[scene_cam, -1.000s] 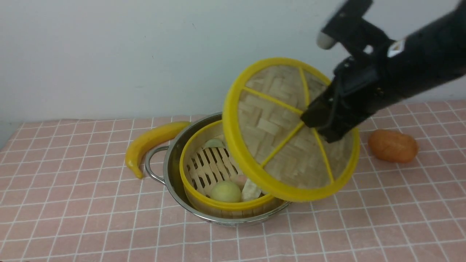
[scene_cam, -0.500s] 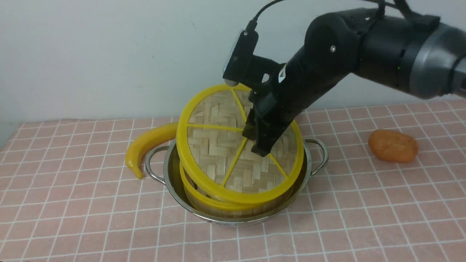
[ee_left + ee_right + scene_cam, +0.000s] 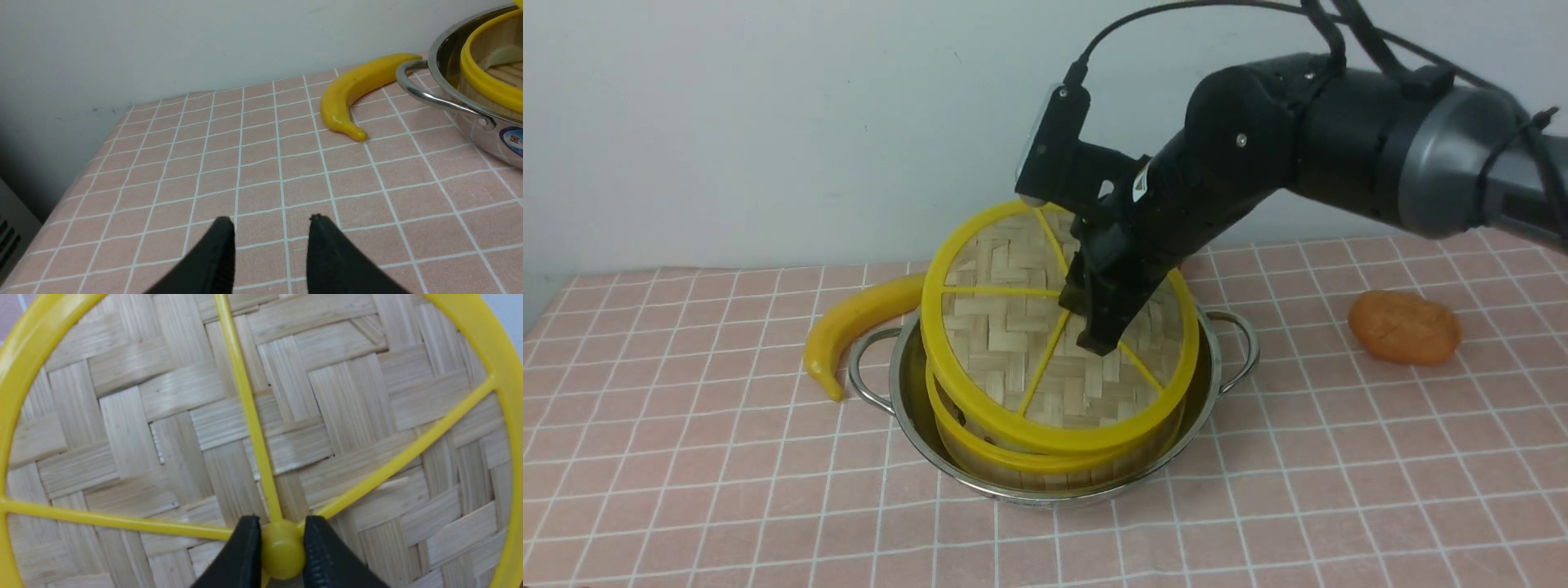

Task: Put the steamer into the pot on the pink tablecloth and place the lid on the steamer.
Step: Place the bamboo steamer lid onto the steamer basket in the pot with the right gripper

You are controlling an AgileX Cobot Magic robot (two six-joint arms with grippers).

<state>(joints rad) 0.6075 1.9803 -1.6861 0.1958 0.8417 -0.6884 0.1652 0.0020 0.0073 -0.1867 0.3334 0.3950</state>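
The steel pot [image 3: 907, 384] stands on the pink tablecloth [image 3: 686, 490] with the steamer [image 3: 1045, 467] inside it. The lid [image 3: 1005, 343] lies tilted on the steamer, its far side raised and its near edge touching the steamer's rim. My right gripper [image 3: 1094, 331] is shut on the lid's centre knob [image 3: 282, 549]; the lid [image 3: 163, 416] fills the right wrist view. My left gripper [image 3: 271, 222] is open and empty, low over the cloth left of the pot [image 3: 449, 98]. The steamer's rim [image 3: 486, 85] shows there too. The steamer's contents are hidden by the lid.
A yellow banana [image 3: 858, 322] lies by the pot's left handle; it also shows in the left wrist view [image 3: 359, 87]. An orange lumpy object [image 3: 1405, 327] lies on the cloth to the right. A pale wall stands behind the table.
My right gripper carried the lid from the right, down and leftward, onto the steamer. The lid went from steeply tilted in the air to nearly seated, covering the food.
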